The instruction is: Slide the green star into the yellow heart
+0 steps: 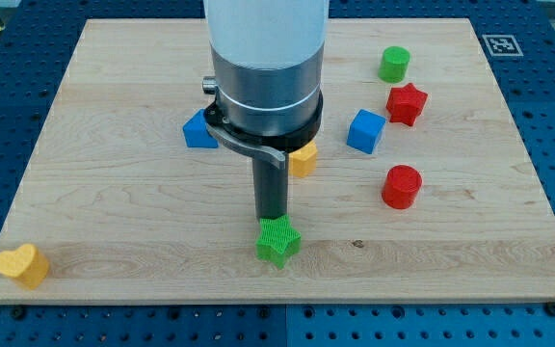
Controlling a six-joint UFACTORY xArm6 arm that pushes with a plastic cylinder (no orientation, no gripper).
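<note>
The green star lies on the wooden board, below the view's centre. My tip stands right at the star's upper edge, touching or nearly touching it. The yellow heart lies at the board's bottom left corner, far to the left of the star.
A blue triangular block lies left of the arm's body. A yellow block is partly hidden behind the rod. A blue cube, a red star, a green cylinder and a red cylinder stand on the right.
</note>
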